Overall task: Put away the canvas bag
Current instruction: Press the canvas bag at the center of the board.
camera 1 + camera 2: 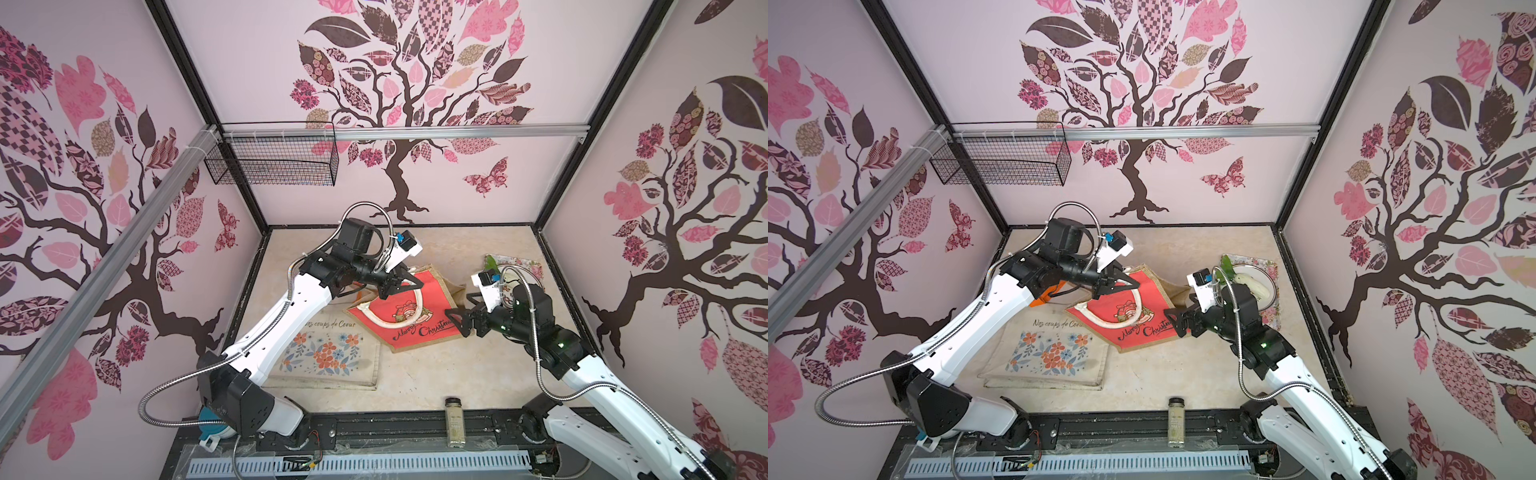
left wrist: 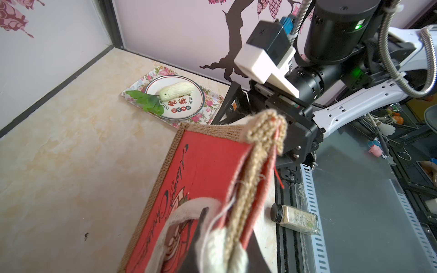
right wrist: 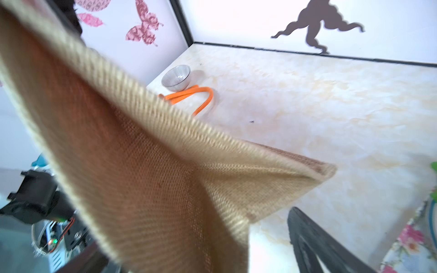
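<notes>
Only the left wrist view shows the grip: the left gripper [image 1: 401, 291] is clenched on the top edge of the red burlap Christmas bag [image 1: 411, 318]. In both top views the bag sits mid-table, tilted, with its mouth raised toward the back left and its bottom toward the front right. The right gripper [image 1: 459, 309] stands with jaws apart at the bag's right edge, seemingly released. Its blurred wrist view alone shows a clear glass bowl [image 3: 176, 76]. A cream floral canvas tote [image 1: 328, 353] lies just beside the bag, and a glass spice jar [image 1: 455, 422] sits at the table's front.
</notes>
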Robot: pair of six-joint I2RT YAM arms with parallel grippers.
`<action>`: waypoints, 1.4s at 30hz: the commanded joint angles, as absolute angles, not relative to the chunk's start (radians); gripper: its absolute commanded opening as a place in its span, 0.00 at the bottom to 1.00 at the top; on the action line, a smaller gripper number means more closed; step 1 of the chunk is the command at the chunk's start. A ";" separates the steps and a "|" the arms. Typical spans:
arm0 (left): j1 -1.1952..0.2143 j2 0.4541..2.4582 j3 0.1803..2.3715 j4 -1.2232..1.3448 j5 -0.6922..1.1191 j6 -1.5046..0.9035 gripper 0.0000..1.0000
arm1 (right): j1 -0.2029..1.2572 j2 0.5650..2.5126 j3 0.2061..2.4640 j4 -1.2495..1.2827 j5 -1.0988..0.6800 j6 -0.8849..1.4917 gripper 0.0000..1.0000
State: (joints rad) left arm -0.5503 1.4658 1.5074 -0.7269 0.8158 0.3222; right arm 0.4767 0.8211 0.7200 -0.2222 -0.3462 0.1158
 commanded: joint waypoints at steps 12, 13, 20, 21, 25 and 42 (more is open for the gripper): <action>-0.554 1.431 1.473 -0.661 0.823 0.301 0.00 | 0.485 0.848 0.735 -0.243 -0.543 0.110 0.94; -0.554 1.429 1.473 -0.664 0.816 0.304 0.00 | 0.485 0.841 0.740 -0.261 -0.491 0.116 0.97; -0.554 1.431 1.487 -0.680 0.793 0.298 0.00 | 0.485 0.780 0.770 -0.356 -0.353 0.177 1.00; -0.553 1.429 1.491 -0.684 0.795 0.298 0.00 | 0.485 0.779 0.774 -0.378 -0.354 0.186 1.00; -0.554 1.420 1.491 -0.674 0.813 0.295 0.00 | 0.484 0.809 0.769 -0.433 -0.401 0.191 1.00; -0.558 1.440 1.480 -0.670 0.846 0.287 0.00 | 0.486 0.867 0.741 -0.193 -0.597 0.122 0.00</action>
State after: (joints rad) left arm -0.5472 1.4517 1.4883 -0.6895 0.8200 0.2848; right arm 0.4763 0.8658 0.7139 -0.2489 -0.5743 0.1577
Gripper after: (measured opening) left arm 0.118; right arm 0.147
